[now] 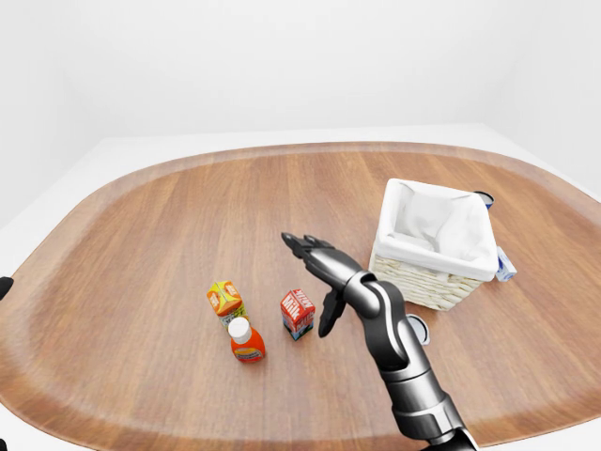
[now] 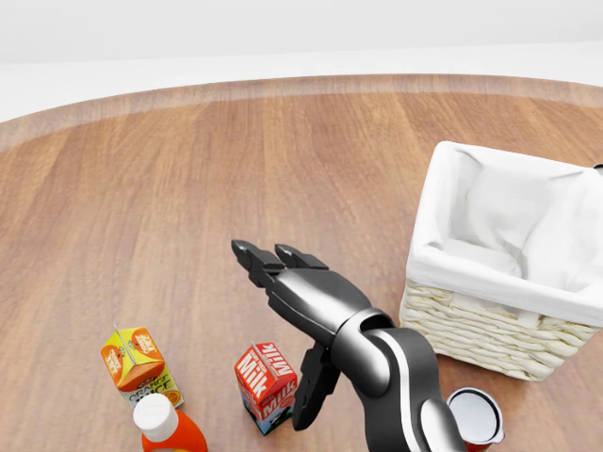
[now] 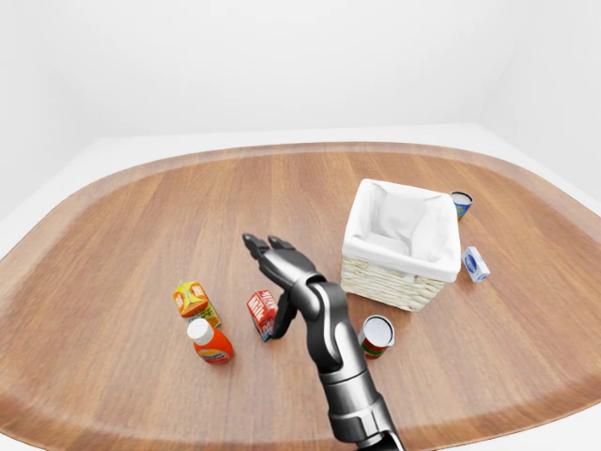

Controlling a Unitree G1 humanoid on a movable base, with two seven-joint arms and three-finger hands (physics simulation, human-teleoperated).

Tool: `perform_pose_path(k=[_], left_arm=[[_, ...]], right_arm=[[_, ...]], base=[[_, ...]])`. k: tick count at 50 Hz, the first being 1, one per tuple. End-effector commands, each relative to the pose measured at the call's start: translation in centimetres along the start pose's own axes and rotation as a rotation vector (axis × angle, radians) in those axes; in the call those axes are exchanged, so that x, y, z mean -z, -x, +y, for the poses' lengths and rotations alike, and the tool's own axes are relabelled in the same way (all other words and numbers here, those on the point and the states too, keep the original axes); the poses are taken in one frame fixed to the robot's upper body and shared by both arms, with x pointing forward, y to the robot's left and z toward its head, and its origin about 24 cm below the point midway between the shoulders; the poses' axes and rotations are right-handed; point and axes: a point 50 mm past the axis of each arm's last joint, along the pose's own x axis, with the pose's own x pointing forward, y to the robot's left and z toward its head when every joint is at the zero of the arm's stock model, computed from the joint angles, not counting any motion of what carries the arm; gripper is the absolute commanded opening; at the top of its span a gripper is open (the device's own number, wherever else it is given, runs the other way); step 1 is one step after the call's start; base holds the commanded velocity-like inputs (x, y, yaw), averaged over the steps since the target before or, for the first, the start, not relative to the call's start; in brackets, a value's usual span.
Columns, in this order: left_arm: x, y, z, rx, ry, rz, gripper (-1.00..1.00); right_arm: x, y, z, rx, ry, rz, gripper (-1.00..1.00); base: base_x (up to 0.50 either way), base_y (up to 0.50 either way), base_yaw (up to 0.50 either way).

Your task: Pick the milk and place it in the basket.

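The milk carton (image 2: 267,386), red with white "Milk" lettering, stands upright on the wooden table, low and left of centre in the head view. My right hand (image 2: 283,330) reaches in from the bottom right, fingers spread open. Two fingers (image 2: 252,254) stretch out above the carton and the thumb (image 2: 309,410) hangs just right of it; I cannot tell whether it touches. The wicker basket (image 2: 480,334) with a white cloth liner stands to the right, with nothing in it. A small dark shape (image 1: 3,287) at the left edge of the left-eye view may be my left hand.
An orange juice carton (image 2: 135,363) and an orange bottle with a white cap (image 2: 165,428) stand left of the milk. A can (image 3: 376,335) stands below the basket. A blue can (image 3: 460,204) and a small blue-and-white pack (image 3: 476,264) lie to the basket's right.
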Motion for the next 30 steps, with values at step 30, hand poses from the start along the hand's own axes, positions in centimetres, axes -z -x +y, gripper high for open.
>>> perform_pose_path(k=[30], left_arm=[[0.0,0.0,0.0,0.002,0.001,0.0,1.0]], right_arm=[[1.7,-1.0,2.3,-0.086,-0.036,0.06,1.0]], base=[[0.0,0.0,0.0]])
